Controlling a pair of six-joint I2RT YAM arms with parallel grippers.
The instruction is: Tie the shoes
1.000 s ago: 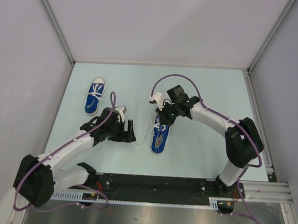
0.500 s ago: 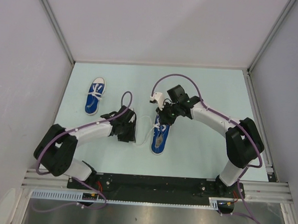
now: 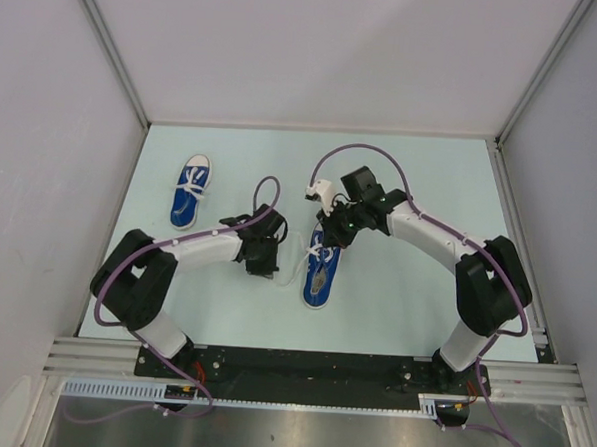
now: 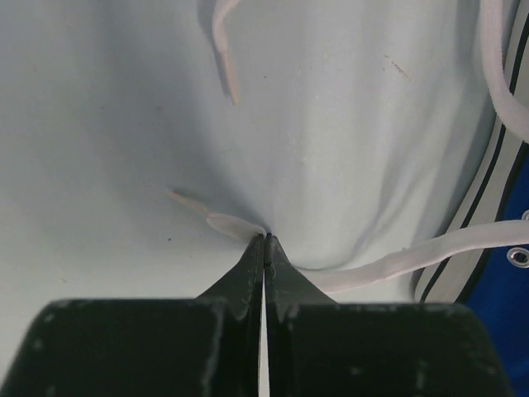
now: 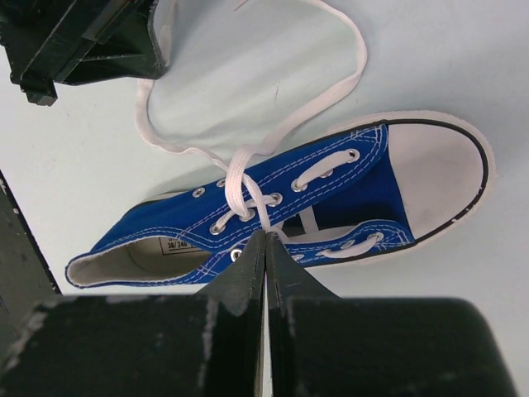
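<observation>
At the nearer shoe point(image 5: 347, 186), left fingers point(image 4: 246, 269) and right fingers point(image 5: 248, 269) pinch its lace point(image 4: 388, 263); we should pull evenly

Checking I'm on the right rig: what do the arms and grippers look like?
The left arm and right arm have white links, black joints, and a purple cable each. The left gripper and right gripper are black, tapering to thin tips.
</observation>
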